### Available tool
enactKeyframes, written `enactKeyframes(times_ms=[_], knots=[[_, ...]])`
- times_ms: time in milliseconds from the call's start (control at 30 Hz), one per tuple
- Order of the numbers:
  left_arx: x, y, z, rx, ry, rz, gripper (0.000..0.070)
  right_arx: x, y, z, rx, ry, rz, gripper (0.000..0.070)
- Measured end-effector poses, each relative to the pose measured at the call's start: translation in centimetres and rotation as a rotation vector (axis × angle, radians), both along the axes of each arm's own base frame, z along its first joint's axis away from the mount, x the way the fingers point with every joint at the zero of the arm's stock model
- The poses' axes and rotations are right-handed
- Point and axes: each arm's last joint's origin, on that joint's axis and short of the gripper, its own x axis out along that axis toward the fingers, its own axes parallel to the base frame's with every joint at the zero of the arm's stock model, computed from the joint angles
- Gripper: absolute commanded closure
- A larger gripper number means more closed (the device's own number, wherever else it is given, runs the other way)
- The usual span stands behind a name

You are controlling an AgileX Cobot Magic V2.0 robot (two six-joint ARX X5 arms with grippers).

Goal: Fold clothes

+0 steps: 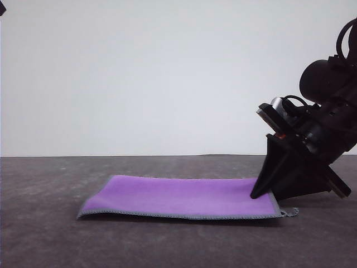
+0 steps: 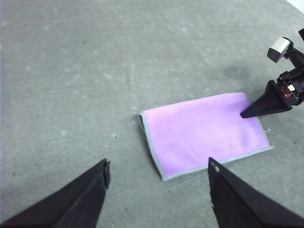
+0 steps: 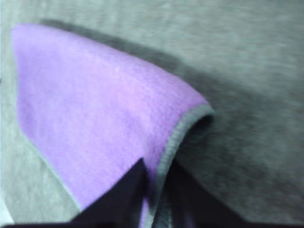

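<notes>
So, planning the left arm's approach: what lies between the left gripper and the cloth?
Only bare grey table: in the left wrist view the open left gripper hangs short of the cloth.

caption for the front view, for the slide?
Right gripper pinching the right edge of a small purple soft cloth with grey stitched edging, lying folded on the dark grey table.

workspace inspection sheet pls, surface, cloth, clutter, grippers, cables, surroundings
Surface: dark grey mottled table.
Job's things: purple cloth, grey stitched edging, lying folded in a rectangle.
Clutter: nothing seen.
Grippers: right gripper shut on the cloth's edge at its right end; left gripper open, hanging above the table clear of the cloth.
Cables: black loops on the right arm.
Surroundings: plain white wall.
</notes>
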Motion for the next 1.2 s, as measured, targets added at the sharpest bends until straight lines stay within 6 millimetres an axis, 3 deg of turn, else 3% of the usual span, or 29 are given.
enactKeyframes(times_ms=[233,467,600,800,933,1067,1133,1200], knots=[[0.0,0.0,0.0,0.0,0.0,0.0,0.0307,-0.3,0.0,0.5,-0.012,0.02,-0.005,0.0699],[0.0,0.0,0.0,0.0,0.0,0.0,0.0307,0.8,1.5,4.3,0.068,-0.032,0.042,0.0699],[0.0,0.0,0.0,0.0,-0.001,0.0,0.0307,1.0,3.8,5.9,0.099,-0.069,0.102,0.0699],[0.0,0.0,0.0,0.0,-0.001,0.0,0.0307,0.9,9.1,7.7,0.161,-0.185,0.192,0.0699],[0.0,0.0,0.0,0.0,0.0,0.0,0.0307,1.2,12.1,7.3,0.187,-0.198,0.217,0.0699],[0.0,0.0,0.0,0.001,0.0,0.0,0.0307,1.3,14.4,5.5,0.167,-0.159,0.23,0.0697],[0.0,0.0,0.0,0.0,-0.001,0.0,0.0307,1.3,15.1,4.6,0.144,-0.155,0.225,0.0643],[0.0,0.0,0.0,0.0,0.0,0.0,0.0307,1.2,15.5,3.9,0.134,-0.148,0.227,0.0474]])
